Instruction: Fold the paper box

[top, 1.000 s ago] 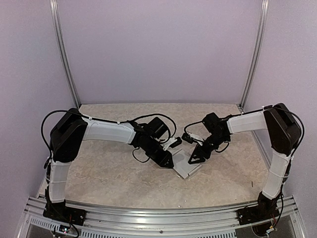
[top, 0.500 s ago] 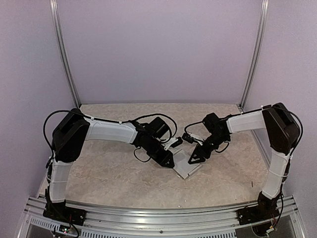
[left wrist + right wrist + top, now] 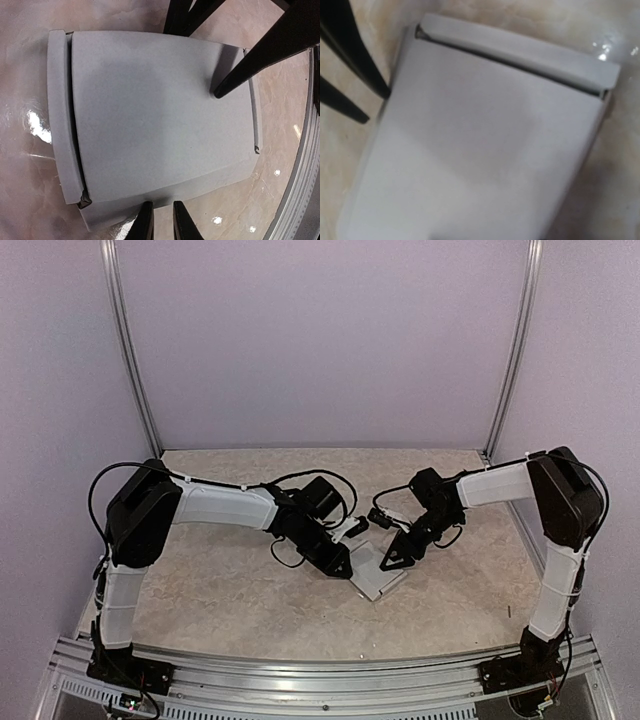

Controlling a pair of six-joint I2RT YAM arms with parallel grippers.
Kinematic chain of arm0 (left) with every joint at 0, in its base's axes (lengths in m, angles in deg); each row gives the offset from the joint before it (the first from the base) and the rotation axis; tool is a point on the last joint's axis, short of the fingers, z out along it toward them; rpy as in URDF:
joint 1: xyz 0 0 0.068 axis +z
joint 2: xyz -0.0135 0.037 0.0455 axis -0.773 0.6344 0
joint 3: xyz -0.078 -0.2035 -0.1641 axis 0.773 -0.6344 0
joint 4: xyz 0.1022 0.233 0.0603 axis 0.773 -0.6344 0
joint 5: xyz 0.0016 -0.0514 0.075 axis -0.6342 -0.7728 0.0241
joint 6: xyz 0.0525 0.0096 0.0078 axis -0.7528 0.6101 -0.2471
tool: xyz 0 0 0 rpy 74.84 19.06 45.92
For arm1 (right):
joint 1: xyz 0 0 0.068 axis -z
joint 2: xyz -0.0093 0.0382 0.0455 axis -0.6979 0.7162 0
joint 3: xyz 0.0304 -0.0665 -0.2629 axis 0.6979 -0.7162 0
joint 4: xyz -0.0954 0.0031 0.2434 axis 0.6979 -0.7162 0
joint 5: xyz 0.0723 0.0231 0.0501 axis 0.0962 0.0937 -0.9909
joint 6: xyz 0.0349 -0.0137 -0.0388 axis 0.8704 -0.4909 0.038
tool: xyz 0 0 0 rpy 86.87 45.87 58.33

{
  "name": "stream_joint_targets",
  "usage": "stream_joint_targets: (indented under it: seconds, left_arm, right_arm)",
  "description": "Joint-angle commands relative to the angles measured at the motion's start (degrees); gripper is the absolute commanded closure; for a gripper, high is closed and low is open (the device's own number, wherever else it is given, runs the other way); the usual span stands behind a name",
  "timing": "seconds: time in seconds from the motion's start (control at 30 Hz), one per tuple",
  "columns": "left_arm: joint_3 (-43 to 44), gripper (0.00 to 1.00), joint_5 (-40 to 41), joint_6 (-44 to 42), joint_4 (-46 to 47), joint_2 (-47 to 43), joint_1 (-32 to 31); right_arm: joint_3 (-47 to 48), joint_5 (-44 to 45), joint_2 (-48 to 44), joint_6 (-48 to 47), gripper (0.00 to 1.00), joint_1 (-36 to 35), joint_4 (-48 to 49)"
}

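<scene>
paper box [image 3: 485, 150]: blurred, cut off below | left hand [image 3: 163, 222]: fingertips only

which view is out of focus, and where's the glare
Right wrist view: soft focus throughout, the paper box has smeared edges, small glare specks on the table at upper right. Left wrist view: sharp, but the box's straight sides bow from lens distortion, with white glare patches on the table left of and below it. Top external view: even light, no glare.

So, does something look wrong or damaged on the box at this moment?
Yes. The end flap of the paper box does not sit flush. A dark gap runs along it, and in the left wrist view the corner at one end of that gap looks crumpled. The top panel also bows slightly.
</scene>
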Motion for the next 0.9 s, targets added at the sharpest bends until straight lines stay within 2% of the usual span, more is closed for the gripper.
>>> stream_joint_targets:
  seconds: [0.0,0.27,0.6,0.87]
  left_arm:
    - [-1.2,0.85,4.7,0.1,5.6,1.3,-1.5]
    - [-3.4,0.85,7.1,-0.3,6.1,-5.7,-5.5]
    - [-0.6,0.88,5.3,-2.0,3.5,-3.9,-10.0]
    - [0.9,0.91,4.4,-1.6,0.2,-3.3,-11.0]
  right_arm:
    - [-2.3,6.5,5.5,-1.3,0.55,-0.8,-1.8]
    - [-2.2,6.5,5.2,-1.2,0.55,-0.3,-1.8]
    - [-2.2,6.6,5.3,-1.2,0.55,-0.2,-1.7]
    - [-2.1,6.7,5.3,-1.2,0.55,-0.2,-1.7]
